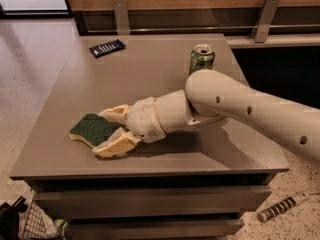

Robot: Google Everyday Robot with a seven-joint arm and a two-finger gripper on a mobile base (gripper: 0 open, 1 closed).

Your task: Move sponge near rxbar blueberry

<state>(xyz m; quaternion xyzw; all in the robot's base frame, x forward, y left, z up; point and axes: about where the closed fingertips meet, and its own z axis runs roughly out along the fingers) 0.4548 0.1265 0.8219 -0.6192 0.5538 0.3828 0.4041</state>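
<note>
Gripper [110,132] is closed on the sponge [91,128] lying between its tips, so you lift just clear of the table [165,79], then carry toward the rxbar blueberry [107,48], well beyond the tips.

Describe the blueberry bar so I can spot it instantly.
On the grey table, look to the far left corner, away from the end effector at the green-topped sponge. The dark navy wrapped bar lies there: flat, unlike the upright green can.
</note>
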